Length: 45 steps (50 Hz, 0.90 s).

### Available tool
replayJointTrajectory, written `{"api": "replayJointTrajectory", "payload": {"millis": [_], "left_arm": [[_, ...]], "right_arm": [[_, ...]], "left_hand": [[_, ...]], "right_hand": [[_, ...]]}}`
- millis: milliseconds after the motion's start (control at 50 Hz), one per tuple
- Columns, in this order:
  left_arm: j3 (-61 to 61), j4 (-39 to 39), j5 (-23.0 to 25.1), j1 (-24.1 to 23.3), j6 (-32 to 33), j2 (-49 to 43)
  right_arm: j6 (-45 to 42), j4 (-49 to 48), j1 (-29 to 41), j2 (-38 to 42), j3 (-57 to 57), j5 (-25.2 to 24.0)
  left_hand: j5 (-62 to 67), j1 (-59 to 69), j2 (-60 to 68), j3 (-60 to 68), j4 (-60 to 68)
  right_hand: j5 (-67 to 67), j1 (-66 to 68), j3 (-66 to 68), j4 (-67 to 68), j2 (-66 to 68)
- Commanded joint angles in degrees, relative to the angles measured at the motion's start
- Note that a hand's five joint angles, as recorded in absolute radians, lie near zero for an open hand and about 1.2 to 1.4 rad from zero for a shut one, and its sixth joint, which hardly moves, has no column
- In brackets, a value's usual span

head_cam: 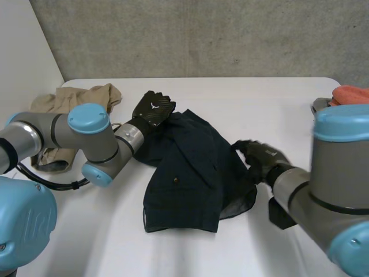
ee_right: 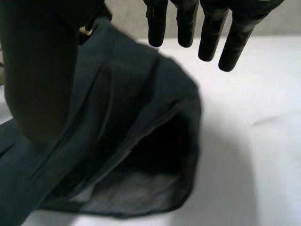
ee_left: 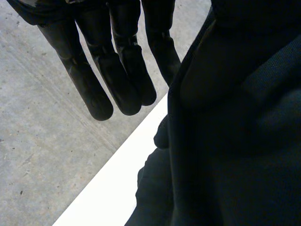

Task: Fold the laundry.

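The nearest thing on the white table is the dark navy garment, which is lying crumpled and partly doubled over in the middle, its near hem pointing toward the robot. Just right of it, the right hand is reaching in from the near right and meeting the garment's right edge. From the wrist on that arm, the fingers are hanging straight and released above the cloth, gripping nothing, and a gaping opening in the garment is showing under the palm, which is hard to see from above. Farther back, the left arm is crossing in front of the table's left side and partly blocking a beige garment that is lying bunched at the far left. The left hand is resting at the navy garment's far left corner; its own wrist camera is showing the fingers straight and loose, with dark cloth hanging just beside them. At the far right an orange cloth is sitting at the table's edge, and a grey concrete wall is standing behind everything.
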Motion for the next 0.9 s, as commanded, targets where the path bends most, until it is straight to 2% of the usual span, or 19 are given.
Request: {"api": "replayJointTrajectory", "payload": {"millis": [20, 180, 320, 420, 440, 480, 580, 640, 740, 760, 820, 840, 900], "left_arm": [[-0.3, 0.3, -0.3, 0.1, 0.1, 0.6], [-3.0, 0.6, -1.9, 0.2, 0.1, 4.1], [-5.4, 0.7, -2.0, 0.3, 0.1, 6.3], [-4.9, 0.7, -2.1, 0.3, 0.0, 6.9], [-4.7, 0.7, -2.1, 0.3, 0.0, 6.9], [-4.2, 0.8, -2.2, 0.4, 0.0, 7.0], [-0.2, 0.9, -4.0, 0.6, 0.0, 8.2], [2.4, 1.0, -5.3, 0.6, -0.2, 9.2], [8.1, 4.2, -9.4, 0.2, -1.4, 13.1], [8.4, 4.9, -10.0, 0.2, -1.8, 13.7], [9.5, 8.4, -13.4, 0.3, -4.7, 17.5], [9.4, 9.0, -14.2, 0.3, -5.3, 18.4], [8.7, 10.4, -16.6, 0.7, -8.3, 22.4]], "right_arm": [[3.5, 3.9, 5.5, 7.7, -7.6, 4.0], [9.3, 4.1, 5.9, 10.6, -12.2, 4.5], [12.3, 6.8, 6.3, 14.8, -17.3, 4.3], [12.6, 7.9, 6.3, 17.5, -19.7, 4.4], [13.0, 7.9, 6.4, 17.8, -20.4, 4.4], [13.1, 7.9, 6.3, 17.8, -21.2, 4.5], [12.6, 7.0, 6.1, 16.5, -25.1, 4.5], [11.3, 4.3, 5.2, 14.3, -29.1, 6.6], [-0.4, -3.6, 0.3, 11.7, -35.7, 11.2], [-7.2, -6.5, -0.5, 10.6, -37.7, 12.1], [-16.6, -12.6, -0.7, 9.0, -40.7, 13.1], [-22.7, -17.6, -0.6, 8.4, -42.1, 13.2], [-29.6, -24.0, -0.7, 7.7, -43.6, 13.0]], "left_hand": [[14.0, 14.3, 12.3, 12.7, 12.2], [14.0, 14.3, 12.3, 12.7, 12.2], [14.0, 14.3, 12.3, 12.7, 12.2], [14.0, 14.3, 12.3, 12.7, 12.2], [14.0, 14.3, 12.3, 12.7, 12.2], [14.0, 14.3, 12.3, 12.7, 12.2], [14.0, 14.3, 12.3, 12.7, 12.2], [14.0, 14.3, 12.3, 12.7, 12.2], [14.0, 14.3, 12.3, 12.7, 12.2], [14.0, 14.3, 12.3, 12.7, 12.2], [14.0, 14.3, 12.3, 12.7, 12.2], [14.0, 14.3, 12.3, 12.7, 12.2], [14.0, 14.3, 12.3, 12.7, 12.2]], "right_hand": [[1.7, 3.6, 2.9, 1.5, 2.3], [6.1, 8.0, 7.3, 5.9, 6.7], [19.0, 20.9, 20.2, 18.9, 19.7], [43.9, 45.8, 45.1, 43.7, 44.5], [56.4, 58.3, 57.6, 56.3, 57.1], [66.4, 68.3, 67.6, 66.2, 67.0], [66.4, 68.3, 67.6, 66.2, 67.0], [66.4, 68.3, 67.6, 66.2, 67.0], [66.4, 68.3, 67.6, 66.2, 67.0], [66.4, 68.3, 67.6, 66.2, 67.0], [66.4, 68.3, 67.6, 66.2, 67.0], [66.4, 68.3, 67.6, 66.2, 67.0], [66.4, 68.3, 67.6, 66.2, 67.0]]}}
